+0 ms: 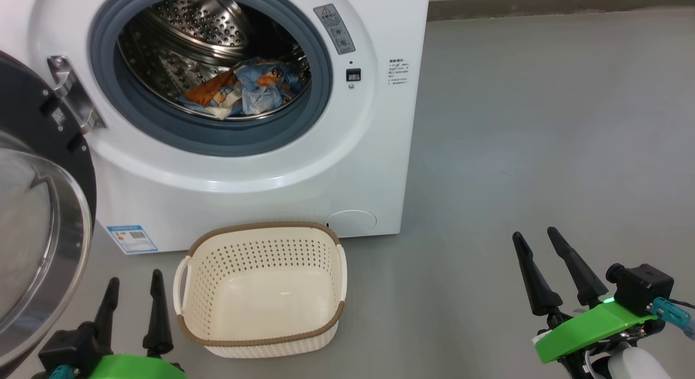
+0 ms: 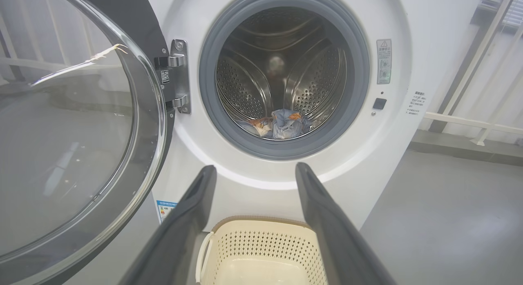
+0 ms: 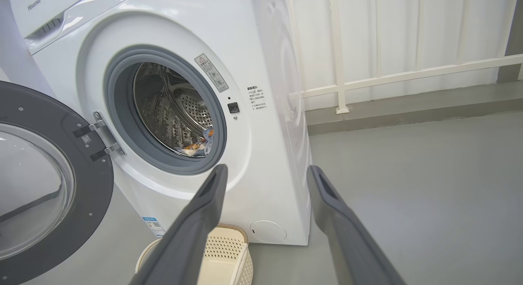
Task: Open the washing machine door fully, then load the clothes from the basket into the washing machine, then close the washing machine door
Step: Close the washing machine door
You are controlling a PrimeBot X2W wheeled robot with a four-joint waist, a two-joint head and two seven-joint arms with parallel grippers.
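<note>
Was bright and evenly lit, without hard shadows. Cast only faint, soft shade on the floor [image 1: 516,124] ahead of the right gripper [image 1: 534,232]. Glared in pale streaks off the glass of the washing machine door [image 2: 73,146], left of the left gripper [image 2: 254,167]. Gleamed on the steel inside the washing machine [image 2: 392,125] ahead of it, dimmer at the back. Looked sharp at centre; bowed straight lines toward the wrist views' edges; softened the nearest fingers [image 3: 202,213] slightly.

Floor [image 1: 543,124]: smooth, uniform grey, faintly glossy, evenly lit. Rear wall [image 3: 408,27]: white vertical panels. White railing [image 3: 408,74]: horizontal bar on an upright post, set just before the wall. Grey kerb [image 3: 408,109]: runs along the wall base.
</note>
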